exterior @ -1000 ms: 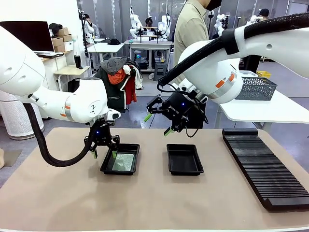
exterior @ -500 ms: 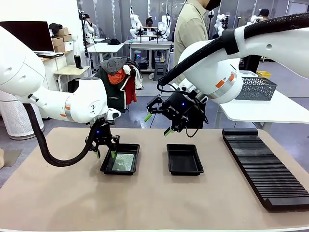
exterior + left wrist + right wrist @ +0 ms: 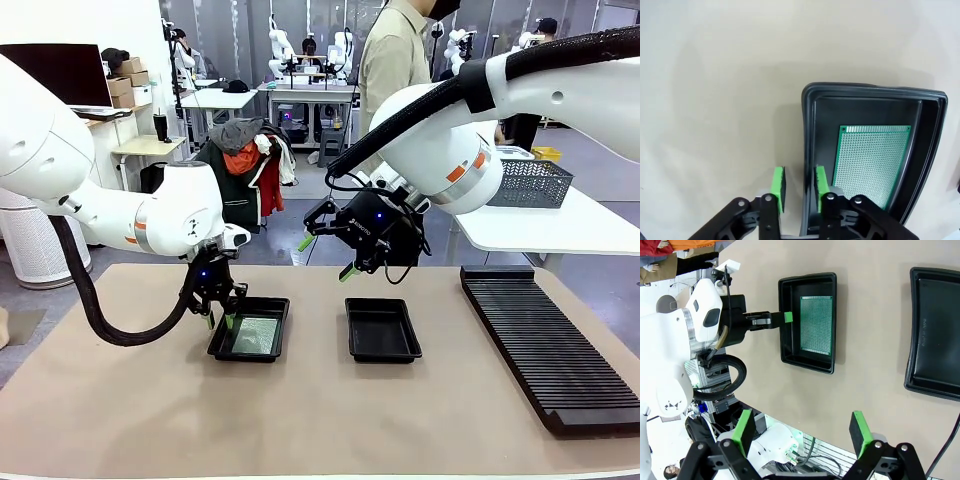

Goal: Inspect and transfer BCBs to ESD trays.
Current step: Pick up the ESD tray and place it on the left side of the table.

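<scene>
The left ESD tray (image 3: 215,350) holds a green BCB (image 3: 255,335) flat on its floor. My left gripper (image 3: 221,322) points down at that tray's left rim. In the left wrist view its jaws (image 3: 798,186) straddle the tray's rim (image 3: 870,90), one pad inside and one outside, with a small gap still showing; the BCB (image 3: 870,160) lies beside them. The right ESD tray (image 3: 352,345) is bare. My right gripper (image 3: 325,257) hangs open above and behind it. The right wrist view looks down past its open fingers (image 3: 802,426) on both trays (image 3: 807,277) (image 3: 935,330) and the BCB (image 3: 816,325).
A long black ribbed rack (image 3: 545,340) lies along the table's right side. A grey mesh basket (image 3: 530,183) sits on a white table behind it. A person (image 3: 395,60) stands at the far side behind my right arm.
My left gripper's jaws have narrowed steadily around the left tray's rim. My right arm and both trays have stayed put.
</scene>
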Available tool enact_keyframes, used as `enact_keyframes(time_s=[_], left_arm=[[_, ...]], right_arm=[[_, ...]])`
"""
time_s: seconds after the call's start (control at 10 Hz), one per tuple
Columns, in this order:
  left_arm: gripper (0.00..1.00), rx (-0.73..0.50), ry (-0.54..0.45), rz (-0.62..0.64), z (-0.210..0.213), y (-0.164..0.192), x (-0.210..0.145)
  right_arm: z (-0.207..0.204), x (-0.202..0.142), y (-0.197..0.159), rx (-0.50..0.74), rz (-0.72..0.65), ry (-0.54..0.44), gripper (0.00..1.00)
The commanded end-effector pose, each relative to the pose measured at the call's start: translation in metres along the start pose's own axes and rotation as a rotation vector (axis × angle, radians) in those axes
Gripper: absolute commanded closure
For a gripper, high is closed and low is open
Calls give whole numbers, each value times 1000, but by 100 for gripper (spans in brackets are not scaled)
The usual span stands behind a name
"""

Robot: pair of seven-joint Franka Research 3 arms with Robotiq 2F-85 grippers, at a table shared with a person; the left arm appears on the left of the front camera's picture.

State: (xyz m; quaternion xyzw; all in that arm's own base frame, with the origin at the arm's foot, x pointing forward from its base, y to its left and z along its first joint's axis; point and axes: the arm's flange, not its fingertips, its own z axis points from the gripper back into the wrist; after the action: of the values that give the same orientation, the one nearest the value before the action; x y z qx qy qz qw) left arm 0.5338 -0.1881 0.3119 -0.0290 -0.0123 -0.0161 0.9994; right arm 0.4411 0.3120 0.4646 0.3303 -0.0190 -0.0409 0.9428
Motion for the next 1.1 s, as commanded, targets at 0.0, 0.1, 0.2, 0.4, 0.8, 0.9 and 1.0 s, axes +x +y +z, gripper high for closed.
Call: enact_keyframes(time_s=[0.0,0.1,0.2,0.4,0.8,0.9,1.0], left_arm=[[70,-26,-15,-11,-6,-1,-4],[76,-20,-14,-10,-7,-2,-4],[81,-23,-15,-10,-7,-3,-4],[91,-30,-20,-12,-6,-4,-5],[100,-37,-25,-4,-4,-2,-5],[100,-41,-25,-3,-4,-1,-5],[100,-51,-22,1,-3,0,-5]], right_arm=[[0,0,1,-18,-12,-11,0],[0,0,1,-18,-12,-11,0],[0,0,1,-18,-12,-11,0],[0,0,1,-18,-12,-11,0],[0,0,1,-18,-12,-11,0],[0,0,1,-18,-12,-11,0],[0,0,1,-18,-12,-11,0]])
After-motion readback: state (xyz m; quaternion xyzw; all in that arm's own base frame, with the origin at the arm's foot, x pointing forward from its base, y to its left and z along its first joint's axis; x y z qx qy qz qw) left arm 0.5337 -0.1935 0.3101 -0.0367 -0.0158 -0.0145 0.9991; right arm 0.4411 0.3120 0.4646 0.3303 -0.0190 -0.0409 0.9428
